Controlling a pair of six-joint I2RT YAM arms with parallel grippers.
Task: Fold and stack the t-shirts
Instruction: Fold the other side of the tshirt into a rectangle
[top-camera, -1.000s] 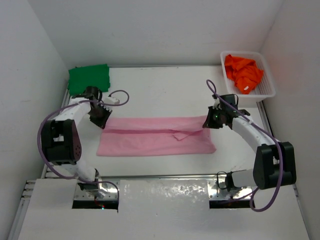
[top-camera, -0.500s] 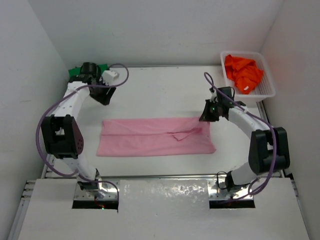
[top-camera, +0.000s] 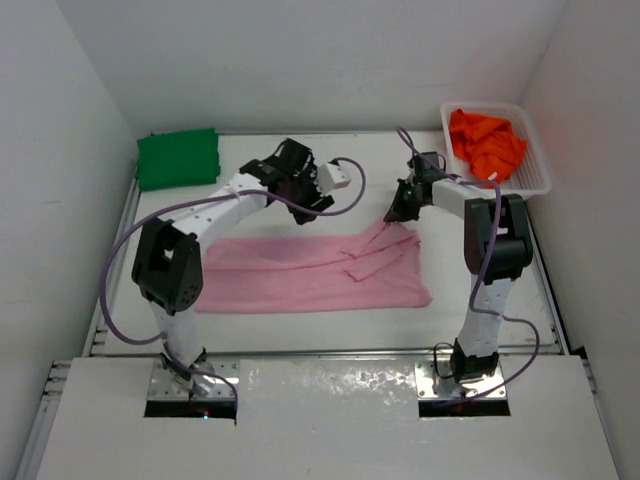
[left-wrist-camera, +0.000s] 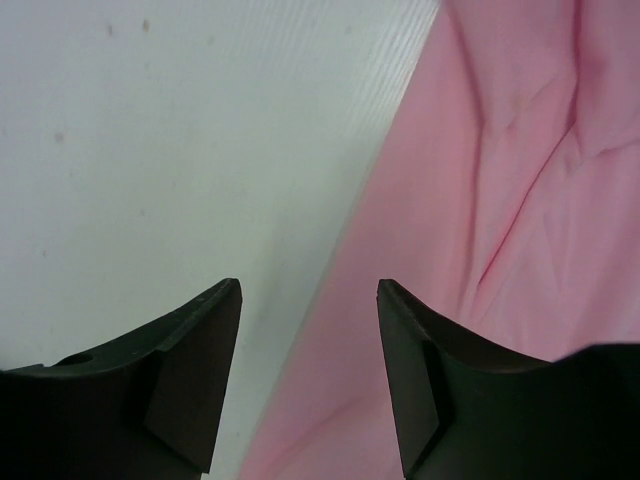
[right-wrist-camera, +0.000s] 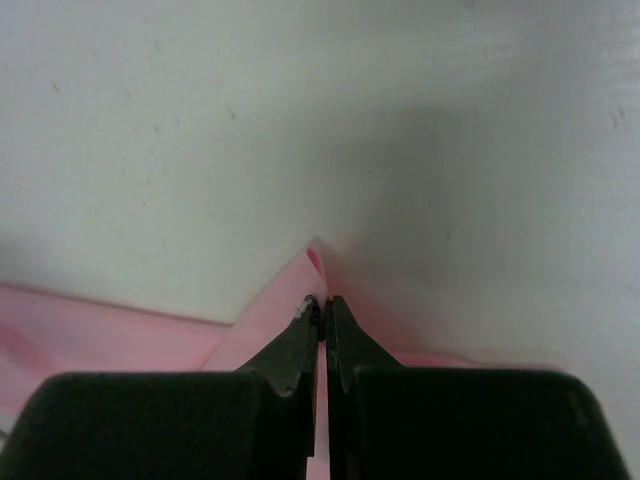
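Right fingers (right-wrist-camera: 295, 352) pinch the pink t-shirt (top-camera: 300, 285) at its two-o'clock corner, while left fingers (left-wrist-camera: 190, 370), half spread and empty, hover over its twelve-o'clock edge.

The pink shirt (top-camera: 300, 280), green shirt (top-camera: 178, 158) and orange shirt (top-camera: 487, 143) are plain, the basket (top-camera: 525, 188) white

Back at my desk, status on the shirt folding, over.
Left tool open, empty, over edge of pale pink cloth t-shirt. Right tool shut on its right corner. Folded green cloth shirt, orange cloth shirt in white lattice basket, both apart.
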